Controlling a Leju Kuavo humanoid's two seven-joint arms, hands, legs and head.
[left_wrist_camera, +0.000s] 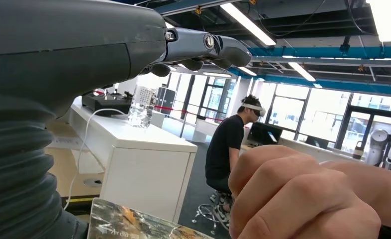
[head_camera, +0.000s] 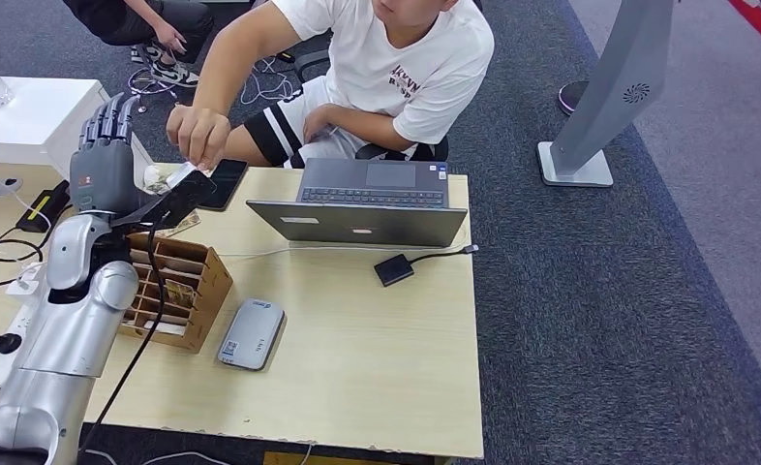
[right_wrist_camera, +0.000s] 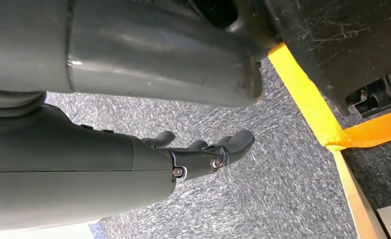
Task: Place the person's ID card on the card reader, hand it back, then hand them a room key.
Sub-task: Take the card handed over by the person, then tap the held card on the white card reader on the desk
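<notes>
The light wooden table (head_camera: 377, 349) is carrying an open grey laptop (head_camera: 367, 205), a brown cardboard organiser box with slotted compartments (head_camera: 178, 291), a flat silver-grey rectangular device (head_camera: 251, 333) that is probably the card reader, and a dark phone-like slab (head_camera: 224, 182) at the far edge. Across it, the seated person in a white T-shirt (head_camera: 406, 68) is reaching forward, and the person's hand (head_camera: 195, 131) is pinching a small marbled card (head_camera: 185, 174) beside the robot's raised left hand (head_camera: 106, 160). Whether this is the ID card arriving or going back cannot be told; nothing is lying on the silver-grey device, and the room key is seemingly waiting among the cards in the organiser, so the key handover looks undone. The silver left arm (head_camera: 72, 320) is stretching up along the table's left side, its hand upright with fingers straight and apart, holding nothing visible. The right hand (right_wrist_camera: 203, 152) is hanging over grey carpet (right_wrist_camera: 243, 199), fingers loosely apart and empty.
</notes>
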